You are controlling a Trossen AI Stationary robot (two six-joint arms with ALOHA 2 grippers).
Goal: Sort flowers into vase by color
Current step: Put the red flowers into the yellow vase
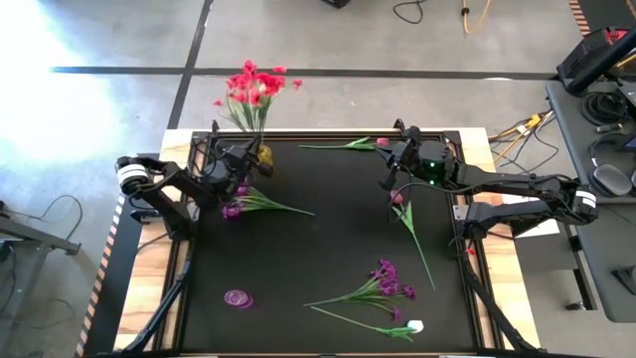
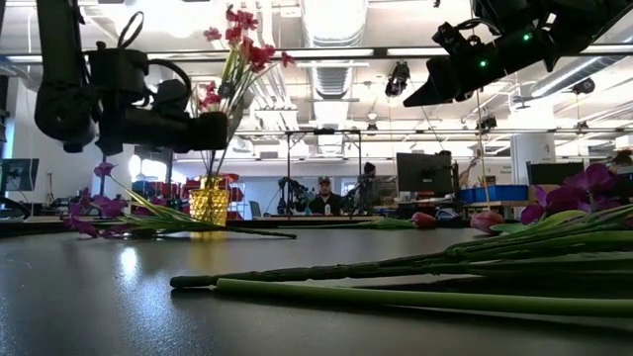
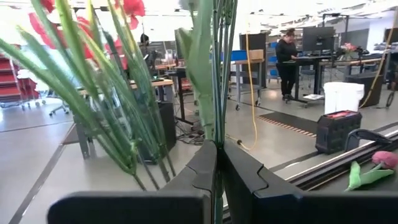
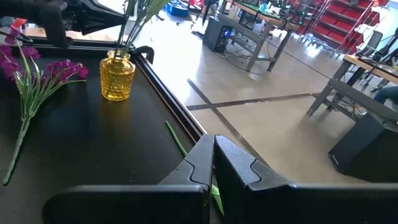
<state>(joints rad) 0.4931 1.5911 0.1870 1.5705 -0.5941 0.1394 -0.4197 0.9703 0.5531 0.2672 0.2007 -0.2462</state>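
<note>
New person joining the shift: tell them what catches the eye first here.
First, the red flowers standing in a yellow vase at the table's far edge, with the left gripper shut right beside it. Then the purple flowers lying near the front edge, and the right gripper, shut, hovering at the far right.

Around my worktop (image 1: 328, 239) lies a grey concrete floor (image 1: 109, 109), crossed by dark tape lines (image 1: 298, 72) just beyond the worktop's far edge. Past that edge the room opens into a wide lab: ceiling strip lights (image 2: 336, 51), desks with monitors (image 2: 423, 173), and a seated person (image 2: 323, 198) facing me. Farther off stands another person (image 3: 289, 53) at a bench, near blue bins. Beside my worktop's right edge sits a desk with headphones (image 1: 608, 179).
</note>
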